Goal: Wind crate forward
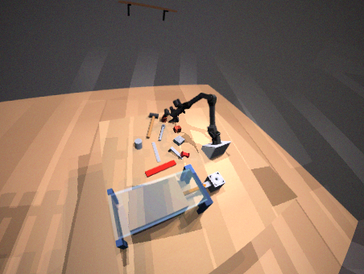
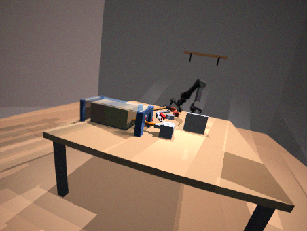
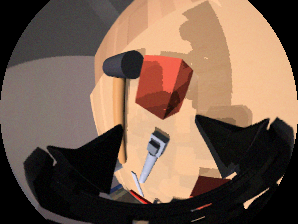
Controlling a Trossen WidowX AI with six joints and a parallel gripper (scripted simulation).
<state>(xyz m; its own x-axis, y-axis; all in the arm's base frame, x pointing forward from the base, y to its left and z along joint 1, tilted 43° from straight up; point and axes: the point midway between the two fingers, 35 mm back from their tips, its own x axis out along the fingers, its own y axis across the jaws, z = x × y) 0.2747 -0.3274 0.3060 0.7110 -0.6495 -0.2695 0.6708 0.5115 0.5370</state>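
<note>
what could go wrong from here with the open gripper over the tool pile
1. The open, empty gripper hangs over a small red block packed close to the hammer; closing here may take the wrong item or knock its neighbours.
2. The winch top hole is unfilled, and the crank is hard to pick out among the lookalike grey-and-red tools.
</note>
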